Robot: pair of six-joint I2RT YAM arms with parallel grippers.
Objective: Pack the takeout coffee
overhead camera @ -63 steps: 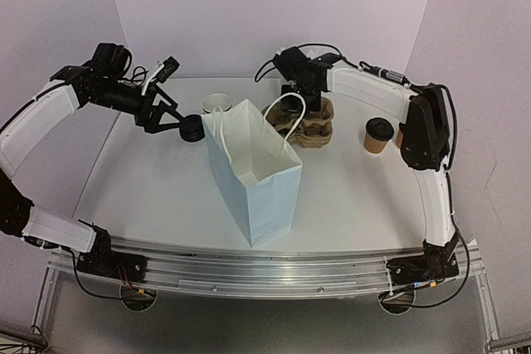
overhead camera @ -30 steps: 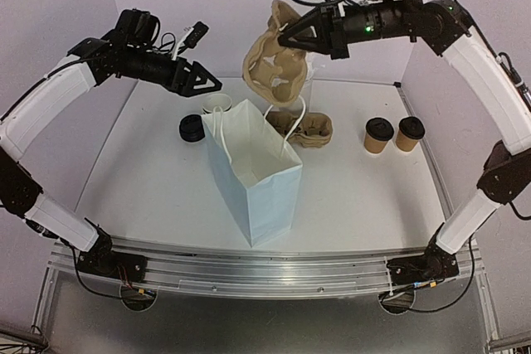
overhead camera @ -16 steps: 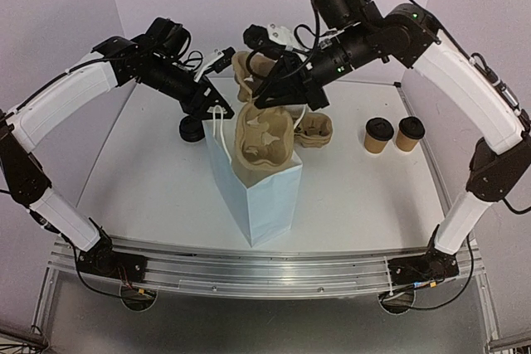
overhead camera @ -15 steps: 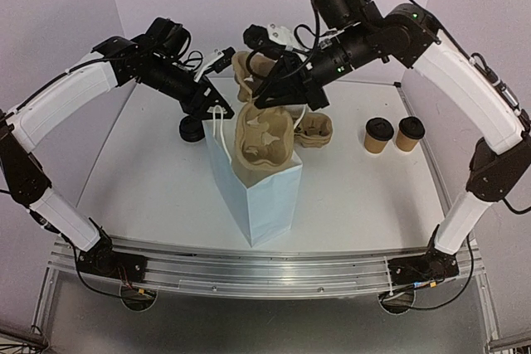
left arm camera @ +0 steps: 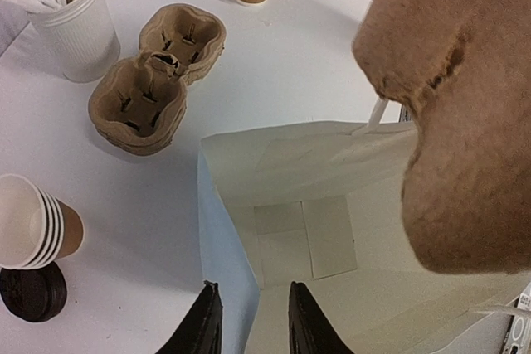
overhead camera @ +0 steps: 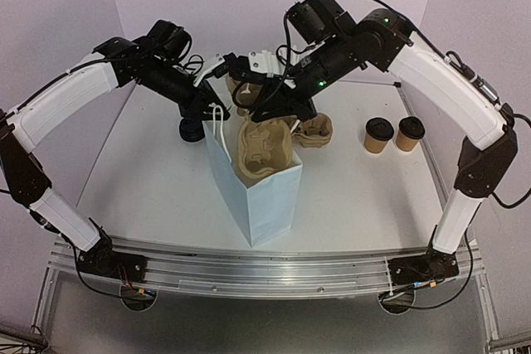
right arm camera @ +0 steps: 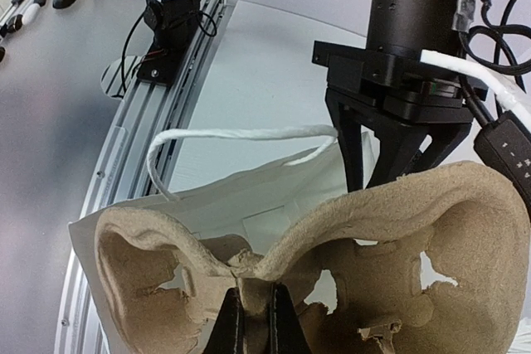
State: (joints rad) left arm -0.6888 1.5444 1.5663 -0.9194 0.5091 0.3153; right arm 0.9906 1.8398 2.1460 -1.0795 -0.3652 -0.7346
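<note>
Jaws, right gripper [right arm camera: 255, 321]: pressed together on the centre ridge of a moulded-pulp cup carrier [overhead camera: 264, 148]. Jaws, left gripper [left arm camera: 253, 321]: narrowly apart, astride the rim of the pale blue paper bag [overhead camera: 265, 196] near its white handle; paper not yet pinched, so far as the left wrist view tells.

Change over the last two seconds: carrier lifted off the spare carrier stack [left arm camera: 153, 80], swung high, now lowered part-way into the bag's mouth, tilted, upper part above the rim. Left gripper brought from beside the black lid [overhead camera: 192, 130] to the bag's far-left corner, narrowing on the way. Judged meaning: bag being steadied, carrier going in first, coffee itself not yet packed.

Task items: two lidded coffee cups [overhead camera: 379, 135], upright on the table [overhead camera: 149, 180], right of the bag, well apart from both grippers. Unlidded cup stack [left arm camera: 33, 230] just beside the black lid, left of the bag.

Pose, right arm: arched high from the near-right base, forearm crossing to centre, wrist tipped down over the bag. Pose, left arm: arched from the near-left base, forearm reaching right and down to the rim.
</note>
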